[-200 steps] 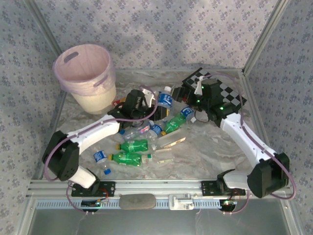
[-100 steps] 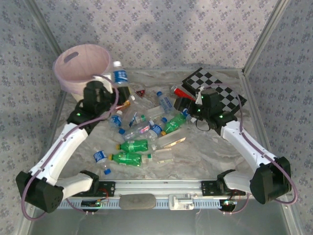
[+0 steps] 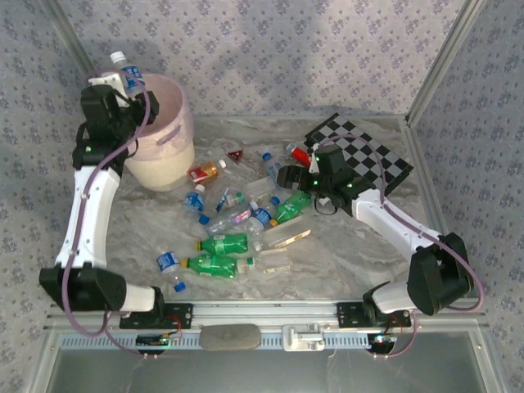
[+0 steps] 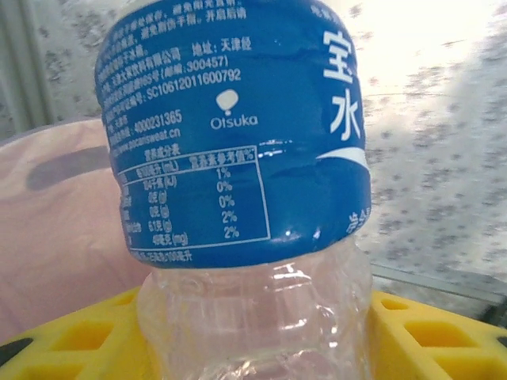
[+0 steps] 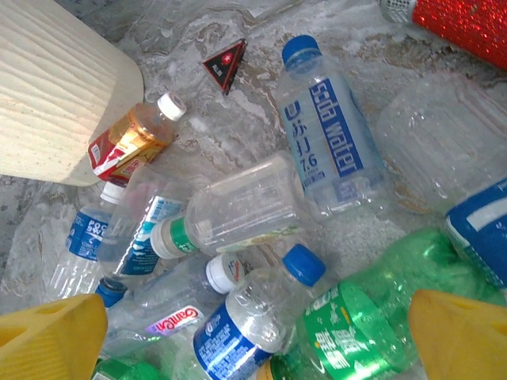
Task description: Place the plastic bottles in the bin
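My left gripper (image 3: 121, 84) (image 4: 253, 344) is shut on a clear plastic bottle (image 3: 129, 75) (image 4: 238, 134) with a blue label, its yellow fingers (image 4: 432, 328) pressed to both sides. It holds the bottle upright over the far left rim of the pale pink bin (image 3: 164, 123) (image 4: 55, 206). Several more bottles lie heaped on the table: three green ones (image 3: 225, 244) (image 5: 356, 324), clear ones with blue caps (image 5: 329, 138) (image 5: 253, 317), and one with a red label (image 3: 205, 170) (image 5: 131, 138). My right gripper (image 3: 288, 177) (image 5: 253, 340) hangs open just above the heap's right side, holding nothing.
A chessboard (image 3: 360, 151) lies at the back right, with a red bar (image 3: 301, 153) (image 5: 467, 24) at its near corner. A small red-and-black triangle (image 3: 237, 155) (image 5: 224, 63) sits behind the heap. Pale wooden sticks (image 3: 286, 237) lie by the green bottles. Patterned walls enclose the table.
My left arm has lifted the blue-label bottle out of the heap and swung it up and left to the bin's rim. My right gripper has come down a little.
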`<action>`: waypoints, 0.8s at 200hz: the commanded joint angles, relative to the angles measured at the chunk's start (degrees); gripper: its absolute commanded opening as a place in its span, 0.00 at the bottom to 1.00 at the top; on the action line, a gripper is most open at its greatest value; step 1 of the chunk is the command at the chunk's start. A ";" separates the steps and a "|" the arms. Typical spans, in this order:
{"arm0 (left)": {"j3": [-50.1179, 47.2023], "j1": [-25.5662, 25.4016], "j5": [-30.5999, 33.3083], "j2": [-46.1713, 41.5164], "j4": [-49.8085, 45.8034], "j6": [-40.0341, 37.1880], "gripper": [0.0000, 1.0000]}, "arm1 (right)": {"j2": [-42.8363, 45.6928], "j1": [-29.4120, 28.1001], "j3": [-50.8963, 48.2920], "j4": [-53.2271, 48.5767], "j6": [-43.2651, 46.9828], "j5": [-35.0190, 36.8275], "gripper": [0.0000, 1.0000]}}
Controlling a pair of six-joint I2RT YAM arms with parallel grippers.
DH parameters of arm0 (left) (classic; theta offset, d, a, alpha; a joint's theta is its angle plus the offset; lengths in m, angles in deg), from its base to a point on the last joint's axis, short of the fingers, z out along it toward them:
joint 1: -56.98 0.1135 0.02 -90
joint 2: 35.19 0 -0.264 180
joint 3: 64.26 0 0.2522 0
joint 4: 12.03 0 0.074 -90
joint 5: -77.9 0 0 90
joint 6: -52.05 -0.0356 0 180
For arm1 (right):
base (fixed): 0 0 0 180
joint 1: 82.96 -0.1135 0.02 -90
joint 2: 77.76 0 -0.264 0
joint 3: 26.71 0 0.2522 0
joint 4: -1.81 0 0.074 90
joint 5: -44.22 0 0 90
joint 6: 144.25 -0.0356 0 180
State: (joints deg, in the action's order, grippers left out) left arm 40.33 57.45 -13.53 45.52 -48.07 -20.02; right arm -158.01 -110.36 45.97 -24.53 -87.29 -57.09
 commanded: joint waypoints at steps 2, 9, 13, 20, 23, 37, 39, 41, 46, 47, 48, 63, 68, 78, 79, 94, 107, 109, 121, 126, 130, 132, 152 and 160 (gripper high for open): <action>7.89 2.55 -0.12 5.96 -6.65 -2.32 0.58 | -2.04 -0.20 2.78 -1.20 2.98 -0.17 0.99; 10.22 3.13 -0.60 7.99 -8.44 -2.74 0.58 | -2.59 -0.27 3.02 -1.21 3.07 -0.61 0.99; 11.51 3.39 -0.78 9.21 -9.46 -3.04 0.58 | -2.90 -0.29 3.13 -1.14 3.09 -0.84 0.99; 13.90 3.68 -0.92 11.35 -11.39 -3.65 0.58 | -3.28 -0.29 3.14 -0.98 3.08 -1.12 0.99; 14.80 3.72 -0.89 12.41 -12.20 -3.88 0.58 | -3.41 -0.34 3.14 -1.01 3.08 -1.21 0.99; 19.07 4.16 -0.81 16.32 -15.95 -4.94 0.58 | -4.10 -0.29 3.25 -1.04 2.98 -1.43 0.99; 19.75 4.14 -0.82 16.79 -16.21 -5.10 0.58 | -4.19 -0.29 3.23 -1.00 2.98 -1.48 0.99; 20.31 4.18 -0.80 17.30 -16.28 -5.21 0.58 | -4.27 -0.29 3.23 -1.01 2.98 -1.47 0.99; 21.33 4.31 -0.69 18.25 -18.44 -5.47 0.58 | -4.44 -0.29 3.22 -1.04 2.98 -1.47 0.99; 21.86 4.30 -0.64 18.43 -18.69 -5.55 0.58 | -4.46 -0.29 3.27 -1.04 2.98 -1.45 0.99; 22.20 4.33 -0.61 18.70 -18.90 -5.59 0.59 | -4.47 -0.29 3.29 -1.04 2.98 -1.44 0.99; 24.31 4.52 -0.20 21.10 -20.75 -6.02 0.60 | -4.89 -0.29 3.41 -1.06 3.14 -1.35 0.99; 24.54 4.59 -0.07 21.68 -21.01 -6.15 0.60 | -4.99 -0.24 3.48 -1.20 3.16 -1.27 0.99; 24.62 4.67 0.11 22.21 -21.20 -6.13 0.61 | -5.35 -0.23 3.92 -1.42 3.32 -1.17 0.99; 24.60 4.69 0.11 22.30 -21.17 -6.14 0.61 | -5.35 -0.21 3.92 -1.45 3.32 -1.17 0.99; 24.58 4.67 0.44 22.73 -21.21 -5.99 0.64 | -5.95 -0.20 4.68 -1.96 3.68 -1.08 0.99; 24.57 4.65 0.77 22.74 -21.08 -5.89 0.68 | -6.45 -0.11 5.28 -2.39 3.86 -1.17 0.99; 24.57 4.70 0.80 22.74 -21.01 -5.83 0.68 | -6.53 -0.11 5.38 -2.46 3.88 -1.17 0.99; 24.81 4.69 1.07 22.52 -20.88 -5.72 0.75 | -6.93 -0.11 5.83 -2.50 3.95 -1.29 0.99; 24.99 4.65 1.15 22.41 -20.92 -5.61 0.78 | -7.07 -0.11 5.97 -2.60 3.96 -1.34 0.99; 25.09 4.68 1.11 22.31 -20.92 -5.56 0.79 | -7.16 -0.11 5.95 -2.53 4.03 -1.35 0.99; 25.14 4.71 1.13 22.22 -20.88 -5.54 0.80 | -7.19 -0.11 6.01 -2.56 4.03 -1.35 0.99; 25.84 4.67 0.68 21.19 -20.90 -5.23 0.90 | -7.64 -0.06 6.12 -2.61 3.95 -1.43 0.99; 26.05 4.70 0.23 20.58 -21.03 -5.12 0.95 | -7.80 -0.05 6.16 -2.54 3.94 -1.57 0.99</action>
State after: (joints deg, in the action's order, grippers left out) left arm 63.52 61.82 -13.05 68.34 -68.35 -25.17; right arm -164.50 -110.38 50.38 -25.63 -84.60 -57.61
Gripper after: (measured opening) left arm 0.875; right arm 0.991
